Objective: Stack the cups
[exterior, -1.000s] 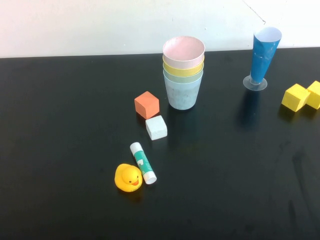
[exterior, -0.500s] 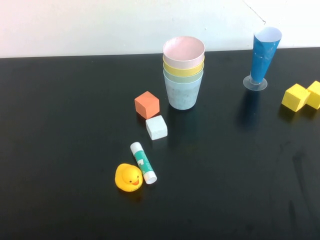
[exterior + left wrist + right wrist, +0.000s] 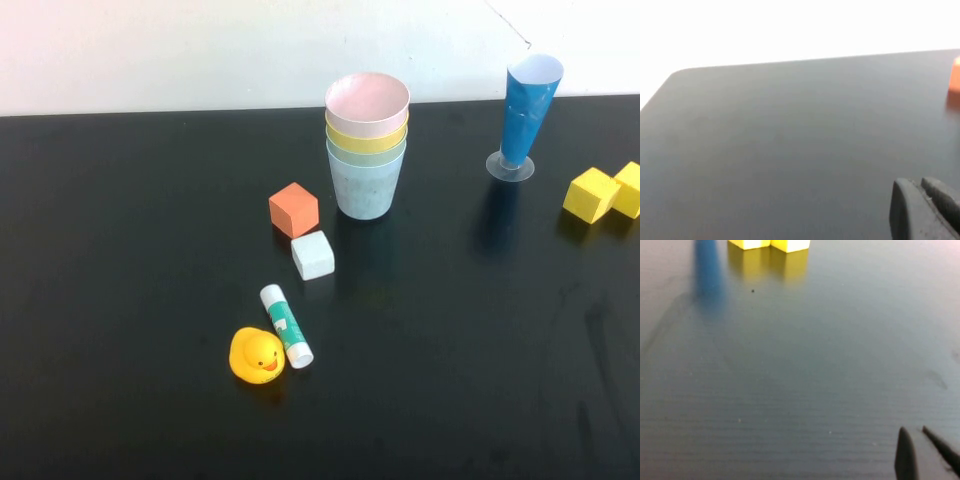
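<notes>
Cups (image 3: pixel 367 150) stand in one stack near the far edge of the black worktop (image 3: pixel 120 300). We see four soft colors: pink on top, then yellow, pale green, and light blue at the bottom. Each cup sits inside the one below it. The pink cup looks empty.

An orange block (image 3: pixel 294 209) and a white block (image 3: pixel 313 255) sit just beside the stack. A glue stick (image 3: pixel 286 325) touches a yellow duck (image 3: pixel 257 356) closer to the near edge. A tall blue glass (image 3: pixel 524 115) and two yellow blocks (image 3: pixel 603 192) are toward the right edge.

We see the left end effector (image 3: pixel 920 200) and the right end effector (image 3: pixel 920 450) low over bare worktop, fingers together, holding nothing.
</notes>
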`<state>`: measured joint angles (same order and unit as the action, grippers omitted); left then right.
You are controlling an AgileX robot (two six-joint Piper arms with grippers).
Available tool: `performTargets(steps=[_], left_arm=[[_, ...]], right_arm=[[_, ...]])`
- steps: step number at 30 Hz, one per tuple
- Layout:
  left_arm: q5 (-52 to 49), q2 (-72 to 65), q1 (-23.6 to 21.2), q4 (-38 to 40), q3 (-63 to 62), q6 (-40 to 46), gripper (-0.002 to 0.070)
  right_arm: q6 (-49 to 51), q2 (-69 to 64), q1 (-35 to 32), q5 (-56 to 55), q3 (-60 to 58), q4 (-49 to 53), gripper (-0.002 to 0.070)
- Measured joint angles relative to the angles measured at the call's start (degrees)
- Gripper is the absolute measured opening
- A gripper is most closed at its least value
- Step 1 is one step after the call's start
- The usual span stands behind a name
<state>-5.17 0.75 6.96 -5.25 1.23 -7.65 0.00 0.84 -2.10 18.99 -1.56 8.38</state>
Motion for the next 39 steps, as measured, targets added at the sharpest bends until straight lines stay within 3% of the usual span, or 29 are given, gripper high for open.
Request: performTargets(steps=[12, 39], left_arm=[[-11.87, 0.00, -5.03, 5.92, -0.10, 2.84, 0.0001], [-12.42, 0.00, -7.43, 7.00, -0.10, 3.08, 0.0001]], right_arm=[[0.00, 0.00, 0.00, 0.00, 0.00, 0.00, -0.0003], [0.00, 0.00, 0.00, 0.00, 0.00, 0.00, -0.0003]])
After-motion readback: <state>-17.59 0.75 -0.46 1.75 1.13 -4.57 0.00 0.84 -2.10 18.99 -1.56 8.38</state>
